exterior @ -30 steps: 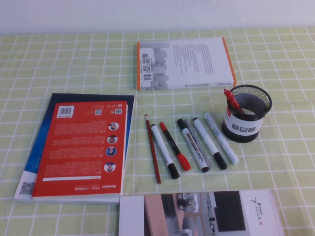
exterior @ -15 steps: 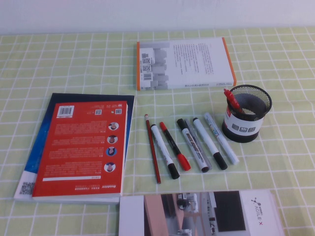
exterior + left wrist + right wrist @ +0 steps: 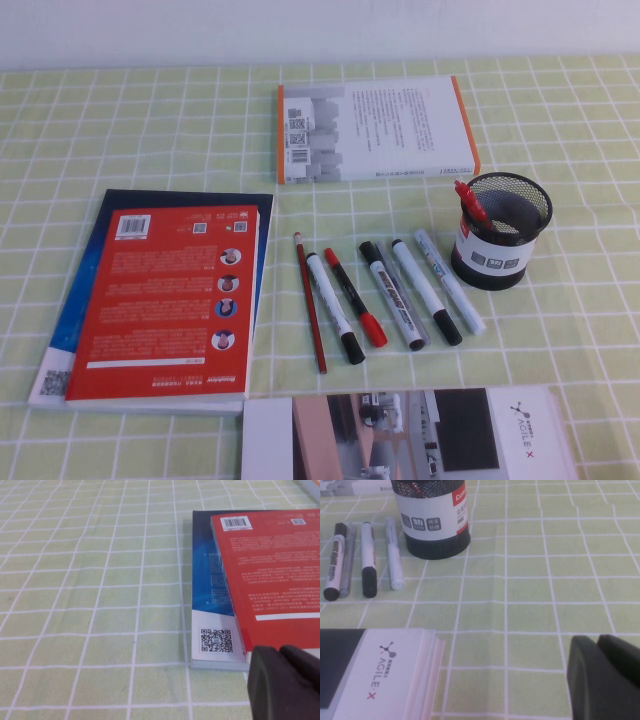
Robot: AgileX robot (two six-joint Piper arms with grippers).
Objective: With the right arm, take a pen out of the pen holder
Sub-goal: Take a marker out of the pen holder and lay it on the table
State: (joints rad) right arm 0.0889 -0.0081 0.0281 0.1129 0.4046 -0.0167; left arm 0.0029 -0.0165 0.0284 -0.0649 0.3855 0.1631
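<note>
Here's the pen holder, a black mesh cup with a white label band, standing upright on the right side of the bench, which is covered in green checked cloth. One red pen sits inside it. Its long axis is tilted, not upright. The lower part runs down into the cup, and the red top end leans up and away, poking over the rim on the holder's left, far side.

The right gripper does not show in the high view. Its own camera places it low over the cloth on the near side, well apart from the holder. Its fingers are pressed fully together and hold nothing.

The left gripper hangs just off the near corner of the book stack, where a red book lies on a blue book. Its fingers meet with only a seam between them, and they're empty too.

Just left of the holder, a row of loose pens lies flat on the cloth, running roughly near to far. A white book lies at the far side, beyond the row. A booklet sits at the near edge.
</note>
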